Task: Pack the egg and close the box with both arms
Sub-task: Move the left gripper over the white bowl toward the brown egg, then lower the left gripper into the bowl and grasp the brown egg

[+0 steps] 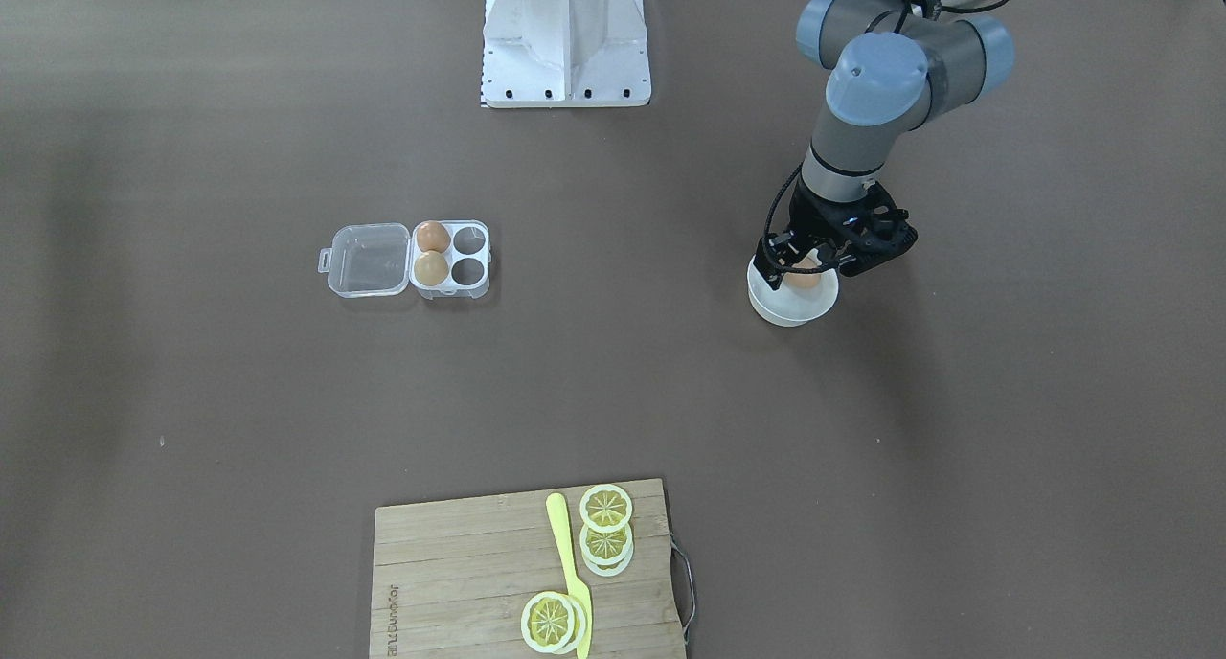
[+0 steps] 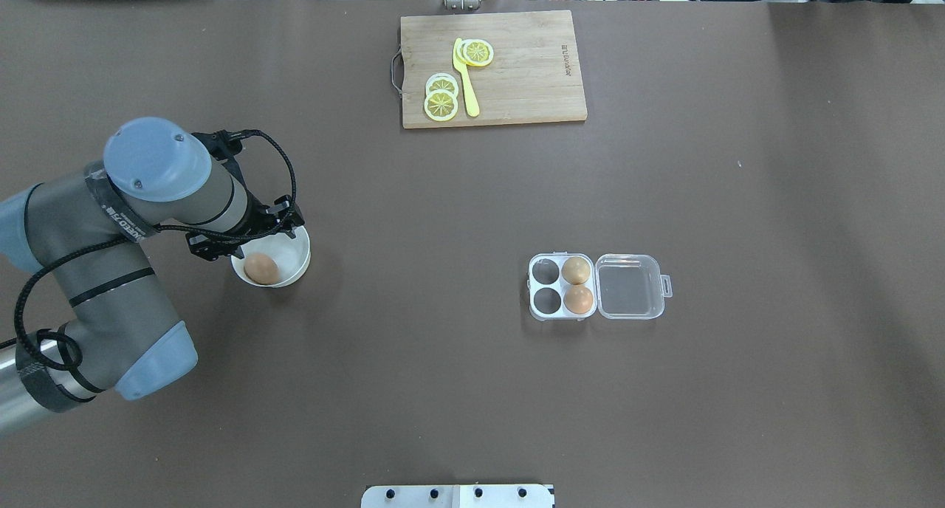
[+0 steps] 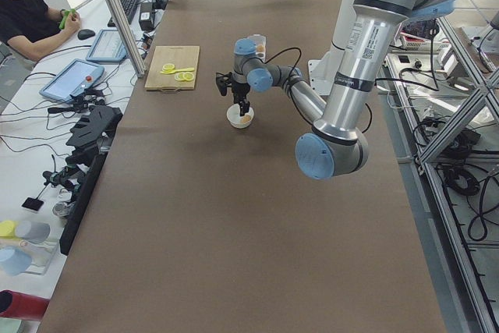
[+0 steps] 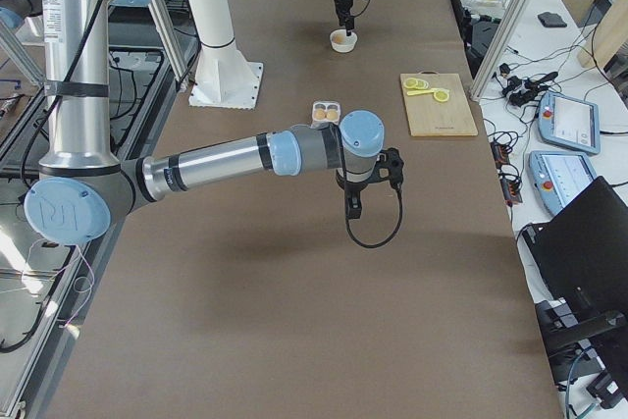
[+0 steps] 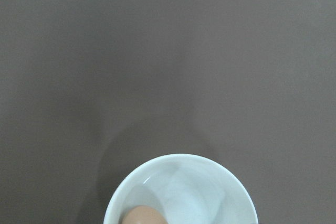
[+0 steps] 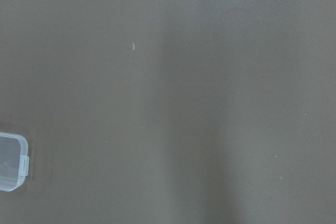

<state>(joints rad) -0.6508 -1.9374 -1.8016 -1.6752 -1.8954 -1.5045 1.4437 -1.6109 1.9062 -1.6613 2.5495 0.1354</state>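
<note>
1. Left gripper (image 2: 244, 253), mostly open, over the egg (image 2: 260, 269) in the bowl (image 2: 299, 261), frame left — an off-centre pinch may roll it.
2. Box (image 2: 546, 300) lies right of centre, well apart — drop risk; right gripper (image 4: 351, 205) width untellable.

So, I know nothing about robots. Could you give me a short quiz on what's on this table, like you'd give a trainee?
1. True or false: the lid of the box is shut.
2. How many eggs lie in the box's cells?
3. The left gripper hangs above: A) the box, B) the white bowl, C) the lid.
Key: 1 false, it lies open; 2 two; 3 B.
</note>
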